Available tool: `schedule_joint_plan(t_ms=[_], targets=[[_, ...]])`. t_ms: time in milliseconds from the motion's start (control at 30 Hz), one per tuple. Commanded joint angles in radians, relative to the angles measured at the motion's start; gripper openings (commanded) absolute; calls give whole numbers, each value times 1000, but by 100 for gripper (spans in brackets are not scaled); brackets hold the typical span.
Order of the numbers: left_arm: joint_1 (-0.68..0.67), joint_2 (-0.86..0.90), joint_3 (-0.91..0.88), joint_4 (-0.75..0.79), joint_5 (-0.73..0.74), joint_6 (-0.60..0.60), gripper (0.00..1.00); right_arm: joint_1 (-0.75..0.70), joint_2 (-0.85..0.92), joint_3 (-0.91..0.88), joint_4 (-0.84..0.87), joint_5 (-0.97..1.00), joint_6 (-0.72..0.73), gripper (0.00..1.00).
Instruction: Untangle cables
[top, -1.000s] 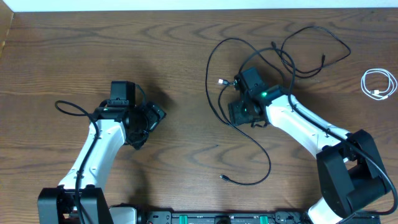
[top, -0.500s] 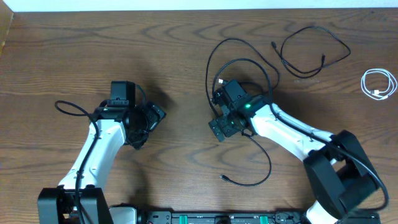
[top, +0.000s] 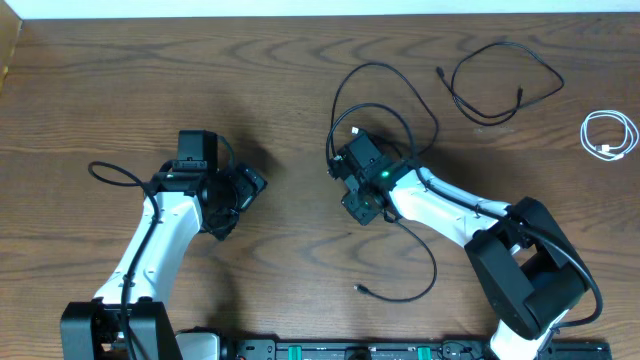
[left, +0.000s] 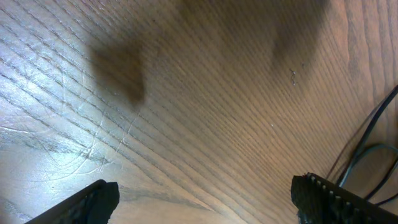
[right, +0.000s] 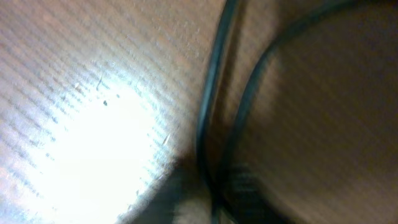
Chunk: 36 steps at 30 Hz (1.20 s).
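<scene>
A long black cable (top: 341, 95) loops behind my right gripper (top: 360, 206) and trails to a plug (top: 358, 287) near the front. Its white-tipped end (top: 354, 130) lies just above the gripper. In the blurred right wrist view, two strands of this cable (right: 208, 112) run down into the right gripper (right: 214, 208); the jaws look narrow around them, but a grip cannot be made out. A second black cable (top: 500, 82) lies apart at the back right. The white cable (top: 610, 135) is coiled at the far right. My left gripper (top: 245, 190) (left: 208, 202) stands open over bare wood.
The left arm's own black wire (top: 110, 175) loops beside its base, and dark wires (left: 367, 149) show at the right of the left wrist view. The table's back edge (top: 320, 16) runs along the top. Brown wood (top: 280, 120) lies between the two arms.
The right gripper moved left and the right arm's own wire came with it, off the second black cable. Its jaws narrowed. The left arm stayed still.
</scene>
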<state>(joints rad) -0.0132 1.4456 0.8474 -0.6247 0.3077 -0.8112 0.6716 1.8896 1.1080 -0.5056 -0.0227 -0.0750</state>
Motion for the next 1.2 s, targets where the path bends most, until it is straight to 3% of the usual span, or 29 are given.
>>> schedule_joint_plan(t_ms=[0,133,367,600,833,1000,1167], targets=[[3,-9,7,-3,-14,7,93,15,24,-12,-31,-14,5,1],[3,-9,7,-3,-14,7,93,14,6,38,-88,-38,33,1],[3,-9,7,-3,-14,7,93,-53,-118,278,-402,-207,23,1],[3,-9,7,-3,-14,7,93,-217,-272,494,-595,-566,-2,1],[3,-9,7,-3,-14,7,93,-289,-342,528,-499,-975,7,1],[3,-9,7,-3,-14,7,93,-302,-319,528,-409,-826,133,1],[3,-9,7,-3,-14,7,93,-302,-276,526,-464,-611,113,1]])
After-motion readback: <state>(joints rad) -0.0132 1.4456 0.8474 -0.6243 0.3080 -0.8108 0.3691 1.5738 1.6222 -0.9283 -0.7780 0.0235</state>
